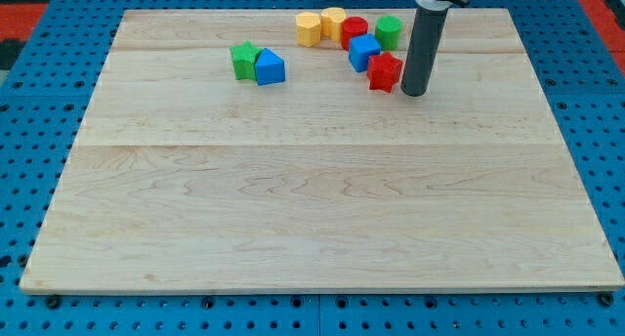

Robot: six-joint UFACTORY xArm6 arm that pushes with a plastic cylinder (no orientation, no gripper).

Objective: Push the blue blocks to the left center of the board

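A blue block with a peaked top sits near the view's top, left of centre, touching a green star block on its left. A second blue block, cube-like, lies in a cluster at the top right of centre. A red star block touches its lower right. My tip stands on the board just right of the red star block, about touching it. The rod rises out of the view's top.
In the cluster, two yellow blocks, a red round block and a green round block lie above the blue cube. The wooden board rests on a blue pegboard surface.
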